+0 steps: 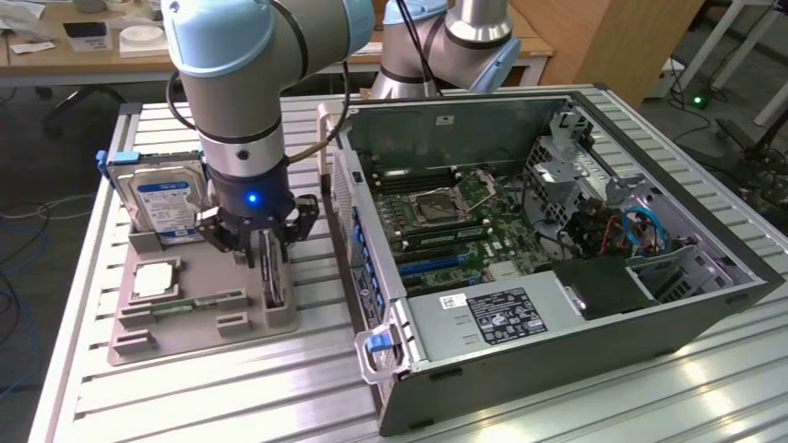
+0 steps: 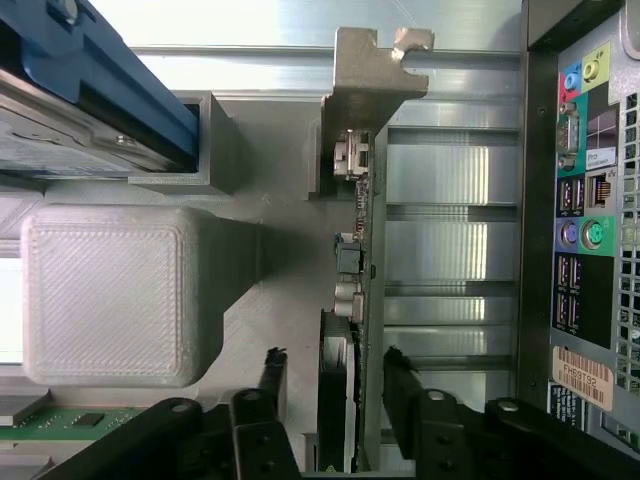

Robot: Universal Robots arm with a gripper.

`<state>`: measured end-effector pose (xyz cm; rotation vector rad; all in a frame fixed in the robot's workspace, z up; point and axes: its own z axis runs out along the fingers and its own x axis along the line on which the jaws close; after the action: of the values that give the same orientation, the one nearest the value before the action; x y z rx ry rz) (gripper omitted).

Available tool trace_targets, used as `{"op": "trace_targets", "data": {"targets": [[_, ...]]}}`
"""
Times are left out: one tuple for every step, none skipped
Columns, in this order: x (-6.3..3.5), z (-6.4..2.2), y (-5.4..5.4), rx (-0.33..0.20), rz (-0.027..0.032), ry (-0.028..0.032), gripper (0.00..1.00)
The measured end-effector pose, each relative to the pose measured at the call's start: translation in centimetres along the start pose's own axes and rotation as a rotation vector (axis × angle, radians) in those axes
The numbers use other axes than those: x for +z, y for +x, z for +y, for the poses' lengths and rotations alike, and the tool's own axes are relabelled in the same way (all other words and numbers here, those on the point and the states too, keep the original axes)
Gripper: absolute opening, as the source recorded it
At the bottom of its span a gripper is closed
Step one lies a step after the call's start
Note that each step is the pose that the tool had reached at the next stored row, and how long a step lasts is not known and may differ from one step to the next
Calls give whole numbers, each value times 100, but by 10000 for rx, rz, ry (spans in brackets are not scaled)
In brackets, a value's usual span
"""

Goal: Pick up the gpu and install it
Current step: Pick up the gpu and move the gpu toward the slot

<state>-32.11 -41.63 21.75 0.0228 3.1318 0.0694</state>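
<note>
Straddling the gpu (image 1: 273, 291) – a thin flat black expansion card with a pale metal bracket at one end, standing on edge in a slot of the grey 3D-printed plastic parts tray (image 1: 203, 337). Jaws are open, one black finger either side of the card, not gripping.

Wrist view: the gpu (image 2: 350, 270) runs between the two fingers (image 2: 275, 385). Clear gap on one side; the other finger is close, can't tell if it touches. Bracket end points away from the jaws. Card is not lifted and sits in its tray slot.

The same tray carries:
- a boxy silver hard drive with blue-white label (image 1: 161, 198), upright at the far end
- a square silver processor chip (image 1: 157, 277), lying flat
- a narrow green memory stick (image 1: 191, 305), near the gpu slot

Tray sits on the ribbed aluminium surface (image 1: 246, 397), on the exterior view's left. An open black desktop computer case (image 1: 555, 249) lies on its side just beside the tray, on the exterior view's right, with the motherboard exposed and the rear port panel (image 2: 585, 200) facing the tray. The grey-and-blue robot arm (image 1: 234, 92) comes straight down over the tray, blue light on at the wrist.
</note>
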Motion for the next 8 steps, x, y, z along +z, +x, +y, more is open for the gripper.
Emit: {"op": "trace_targets", "data": {"targets": [[0, 0, 0, 0, 0, 0, 51], [0, 0, 0, 0, 0, 0, 44], [0, 0, 0, 0, 0, 0, 44], [0, 0, 0, 0, 0, 0, 44], [1, 0, 0, 0, 0, 0, 44], [3, 1, -1, -1, -1, -1, 44], [7, 6, 0, 2, -3, -2, 44], [10, 9, 0, 1, -4, -2, 44]]}}
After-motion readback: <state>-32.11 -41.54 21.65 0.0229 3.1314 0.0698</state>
